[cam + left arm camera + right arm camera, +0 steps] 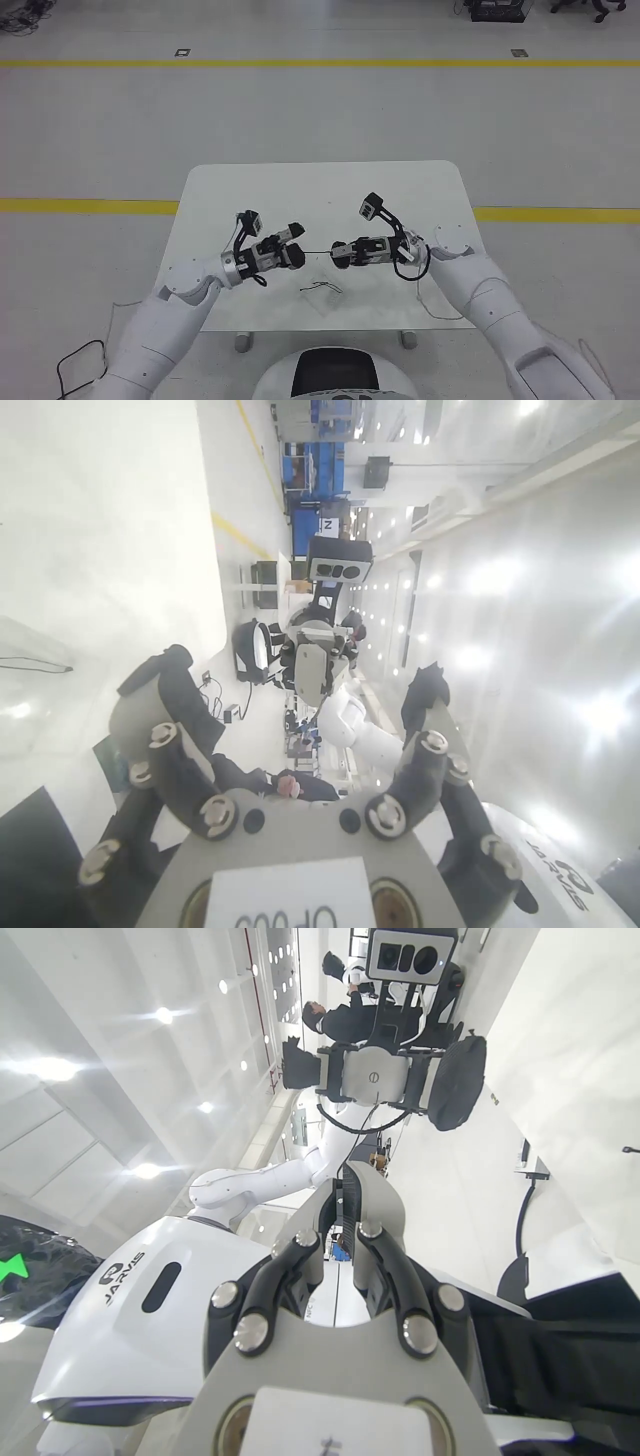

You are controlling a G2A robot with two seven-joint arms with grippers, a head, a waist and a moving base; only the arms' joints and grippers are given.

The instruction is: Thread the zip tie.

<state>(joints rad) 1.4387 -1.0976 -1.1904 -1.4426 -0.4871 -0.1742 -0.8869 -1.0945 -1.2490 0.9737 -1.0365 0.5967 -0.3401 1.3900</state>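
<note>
**Clerk:** Position of the two arms?

**Inspector:** Both are raised above the table (300, 185), over its middle and toward its near edge. The left gripper (296, 246) hangs over the table's left-of-centre part, the right gripper (341, 251) over its right-of-centre part. They face one another, tips near but apart.

**Clerk:** State of the left claw?

**Inspector:** Released. Its own wrist view shows the two fingers (185, 710) spread wide, with nothing gripped between them.

**Clerk:** And the right?

**Inspector:** Clenched. Its wrist view shows the pads (351, 1200) pressed together. From above, a thin dark line runs out of its tips toward the left claw. I take that line to be the zip tie (318, 252). It is very slight from that height, so I record the grasp as probable rather than certain.

**Clerk:** Where does the zip tie sit with respect to the table?

**Inspector:** In the air above the table's middle, roughly level, spanning the gap between the two grippers. Its free end points at the left gripper's open fingers.

**Clerk:** Anything lying on the table itself?

**Inspector:** One bent dark strand (322, 289), flat on the surface, nearer the table's near edge than either gripper and apart from both.
</note>
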